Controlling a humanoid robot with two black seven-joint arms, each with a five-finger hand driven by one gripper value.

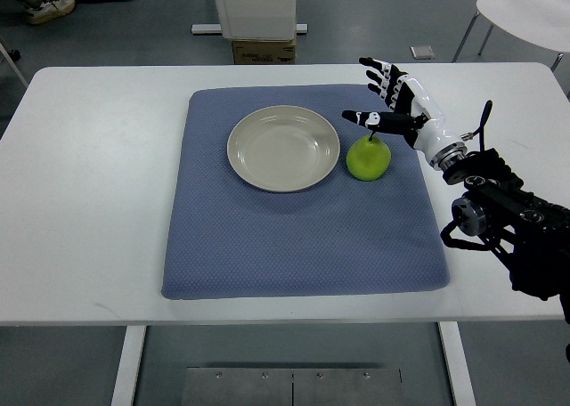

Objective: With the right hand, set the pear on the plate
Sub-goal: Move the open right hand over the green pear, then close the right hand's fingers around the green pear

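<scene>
Fabric with a fine dimpled weave covers the middle of the white table (80, 201): a blue-grey mat (294, 237), roughly square with rounded corners, lying flat. On it sits a round, shallow plate (283, 148), cream-coloured and smooth, its well bare. The pear (368, 158) is glossy green, rounded, with a short dark stem pointing up; it stands on the mat just right of the plate's rim, close to it but apart.

The right hand (396, 99) has white shells over black joints and comes in from the right edge on a black, cable-wrapped forearm. Its fingers (381, 72) are spread apart and hold nothing. The thumb reaches out to the left, its tip past the pear's stem; whether it touches cannot be told. The other fingers fan out beyond the pear, over the mat's far right corner.

Left of the fingers, past the plate, the mat runs on bare, and its whole near half lies open. Bare table borders the mat on all sides, widest beyond its left edge.
</scene>
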